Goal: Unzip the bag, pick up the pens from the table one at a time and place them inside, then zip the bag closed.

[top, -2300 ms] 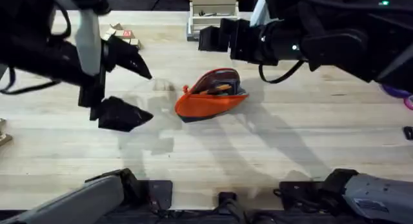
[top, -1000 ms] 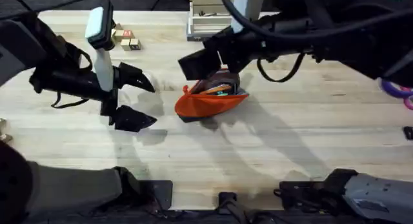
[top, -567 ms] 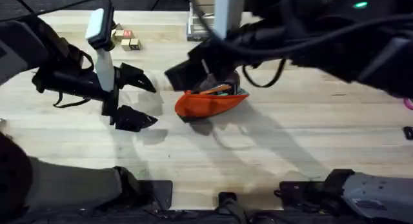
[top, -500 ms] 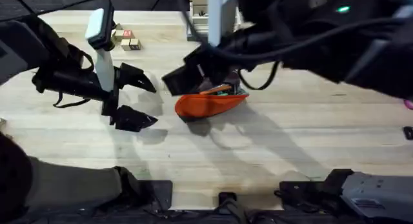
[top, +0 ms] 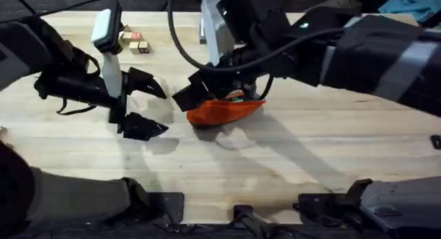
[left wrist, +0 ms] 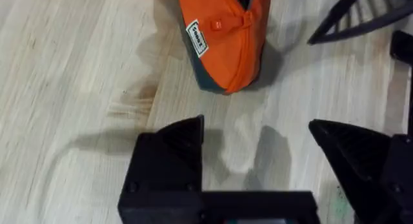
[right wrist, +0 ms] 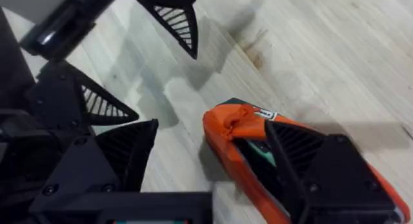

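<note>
The orange bag (top: 227, 112) lies on the table (top: 310, 163) near the middle, its zipper open. An orange pen (top: 236, 96) lies in its mouth. My right gripper (top: 196, 96) reaches across from the right and hangs open over the bag's left end. In the right wrist view, one finger (right wrist: 310, 153) is over the bag's open mouth and the other finger (right wrist: 126, 153) is beyond the bag's end (right wrist: 233, 119). My left gripper (top: 150, 105) stands open a short way left of the bag, holding nothing. In the left wrist view, the bag's end (left wrist: 222, 40) with its small pull (left wrist: 227, 22) lies ahead of my left gripper (left wrist: 258, 143).
Small blocks (top: 134, 40) lie at the back left of the table. A dark item (top: 435, 141) sits at the right edge. Bare wood stretches in front of the bag and to its right.
My right arm has swung left and come down over the bag's left end. My left gripper moved in toward the bag earlier and has held still for the last second.
</note>
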`<move>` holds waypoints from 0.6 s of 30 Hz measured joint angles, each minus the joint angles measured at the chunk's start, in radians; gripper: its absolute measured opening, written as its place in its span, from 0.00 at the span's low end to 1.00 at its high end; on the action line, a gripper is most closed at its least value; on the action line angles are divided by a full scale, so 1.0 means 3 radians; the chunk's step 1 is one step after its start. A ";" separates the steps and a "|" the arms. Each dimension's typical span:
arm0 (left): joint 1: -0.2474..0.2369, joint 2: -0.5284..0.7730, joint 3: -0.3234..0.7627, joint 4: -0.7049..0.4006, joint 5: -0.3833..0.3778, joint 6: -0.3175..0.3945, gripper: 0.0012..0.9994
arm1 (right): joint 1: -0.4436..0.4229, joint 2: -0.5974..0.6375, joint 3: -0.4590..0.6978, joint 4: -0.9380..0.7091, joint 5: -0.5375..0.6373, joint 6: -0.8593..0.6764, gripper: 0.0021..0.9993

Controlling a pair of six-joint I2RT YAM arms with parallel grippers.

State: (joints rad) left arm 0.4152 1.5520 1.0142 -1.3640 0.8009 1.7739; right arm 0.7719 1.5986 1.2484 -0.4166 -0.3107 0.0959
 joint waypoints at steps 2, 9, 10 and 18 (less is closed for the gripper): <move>0.0000 0.0000 0.0000 -0.0001 0.0000 0.0001 0.99 | 0.0000 0.0046 0.0000 0.0032 0.0000 0.0000 1.00; 0.0000 0.0000 0.0000 -0.0001 0.0000 0.0001 0.99 | 0.0000 0.0127 0.0000 0.0144 0.0012 -0.0151 1.00; 0.0000 0.0000 0.0000 0.0000 0.0000 0.0001 0.99 | 0.0001 0.0131 0.0000 0.0152 0.0016 -0.0181 1.00; 0.0000 0.0000 0.0000 -0.0001 0.0000 0.0001 0.99 | 0.0001 0.0272 0.0001 0.0157 0.0189 -0.0298 1.00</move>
State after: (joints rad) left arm 0.4152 1.5520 1.0142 -1.3643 0.8009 1.7741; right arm 0.7723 1.6801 1.2488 -0.3695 -0.2539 0.0066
